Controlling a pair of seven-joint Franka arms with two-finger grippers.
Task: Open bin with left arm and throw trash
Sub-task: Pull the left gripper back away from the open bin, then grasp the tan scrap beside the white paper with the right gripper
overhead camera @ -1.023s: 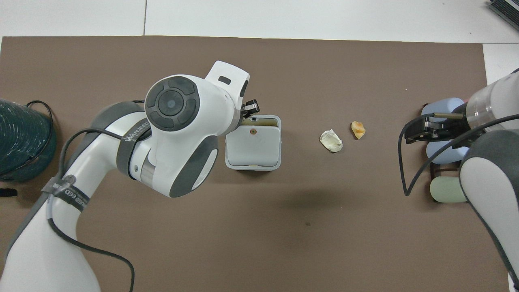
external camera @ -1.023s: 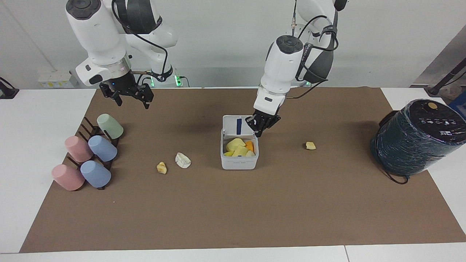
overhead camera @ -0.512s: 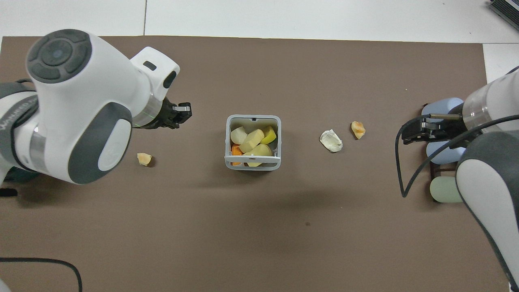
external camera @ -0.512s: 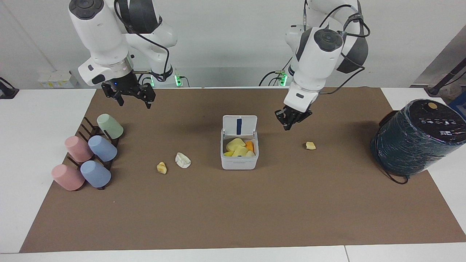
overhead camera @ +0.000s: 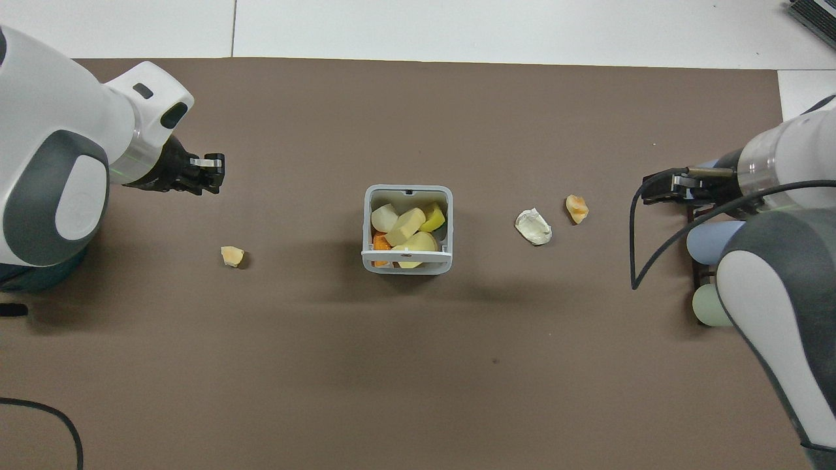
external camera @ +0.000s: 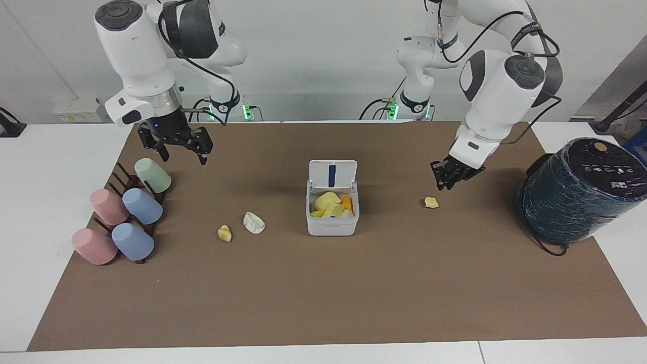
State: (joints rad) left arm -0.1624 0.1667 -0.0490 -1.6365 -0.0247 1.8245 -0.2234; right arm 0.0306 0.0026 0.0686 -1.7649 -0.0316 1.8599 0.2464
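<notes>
Overhead, left claw (external camera: 447,183) empty above trash lump (external camera: 431,202).

arms: glossy white shells | joints: dark grey caps | cables: black loops | bases: green lights

From my station I can't read a single word or number anywhere on this table. The dark wrapped cylinder (external camera: 581,197), at the left arm's end of the table, carries a row of small white symbols and a white patch on its top face, but I can't make them out. The bin (external camera: 332,226) has a faint line of print on its wall farthest from the robots, illegible to me. A strap (external camera: 528,28) on the left arm bears light lettering I can't decipher.
</notes>
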